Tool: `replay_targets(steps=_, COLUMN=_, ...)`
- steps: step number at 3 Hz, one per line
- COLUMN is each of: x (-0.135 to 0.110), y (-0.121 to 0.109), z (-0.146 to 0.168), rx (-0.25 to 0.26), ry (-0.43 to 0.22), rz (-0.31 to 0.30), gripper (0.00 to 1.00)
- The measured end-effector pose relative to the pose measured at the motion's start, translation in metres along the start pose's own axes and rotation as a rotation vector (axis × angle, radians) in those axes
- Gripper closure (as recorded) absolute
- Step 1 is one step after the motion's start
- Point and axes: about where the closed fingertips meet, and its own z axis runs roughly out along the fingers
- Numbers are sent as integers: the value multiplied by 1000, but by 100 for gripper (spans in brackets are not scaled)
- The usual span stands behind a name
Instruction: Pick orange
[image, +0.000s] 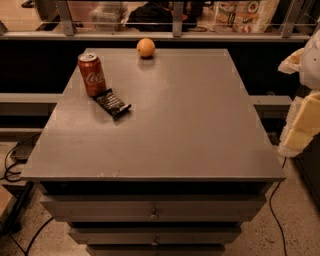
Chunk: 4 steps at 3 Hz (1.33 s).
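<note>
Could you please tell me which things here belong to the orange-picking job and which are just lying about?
Job: the orange, at the far edge of the table; the gripper, at the view's right edge, off the table.
Lying about: the red Coca-Cola can, upright; the black packet beside it.

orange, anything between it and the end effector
Nothing visible. The end effector is at the right edge of view, the orange at the far edge of the table. The can and packet sit off to the left.
</note>
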Motion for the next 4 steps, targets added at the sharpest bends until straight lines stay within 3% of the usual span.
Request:
replay_targets(steps=1, x=0, y=0, z=0, rx=0, ry=0, rz=0, gripper=0)
replay_targets(steps=2, x=-11, y=-9, z=-3, rx=31, ry=-78, rz=11, gripper=0)
replay_targets(steps=3, x=-36, y=-34, z=-5, rx=77, ry=-251, rz=19, gripper=0)
replay_targets(steps=4, x=-81, y=-64, z=-4, rx=100, ry=-457, rz=23, gripper=0)
